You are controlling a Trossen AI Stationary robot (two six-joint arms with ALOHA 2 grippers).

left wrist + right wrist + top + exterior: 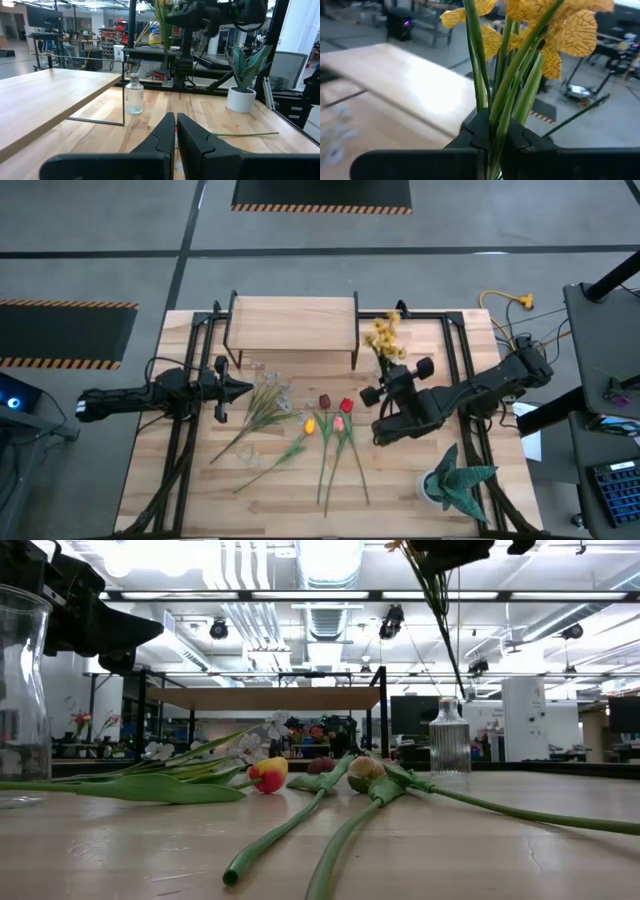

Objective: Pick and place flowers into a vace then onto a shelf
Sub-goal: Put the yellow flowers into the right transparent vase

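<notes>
Pale wooden planks make up the desk (400, 490), which stands on a grey floor with hazard-striped mats around it. Raised over the desk's right half, the right gripper (492, 135) has its jaws clamped together on the green stems of the yellow-bloomed bunch (555, 30), whose blooms point toward the far edge, near the right end of the shelf (293, 323). Over the left half, the left gripper (175, 131) has its jaws pressed together on nothing, its tip aimed toward the middle of the desk, just beside the spray of small pale blossoms (262, 402) lying there. A small ribbed glass vase (133, 93) stands on the desk near the shelf's right legs, under the held bunch. At the desk's centre lie the tulips (330, 420), red, yellow, pink and dark maroon heads close together, their long stems fanning toward the near edge. The shelf sits against the middle of the far edge, its light top board bare. A spiky-leaved potted plant (452, 480) stands in a white pot near the near right corner. A tall clear glass (22, 690) stands close to the low camera.
</notes>
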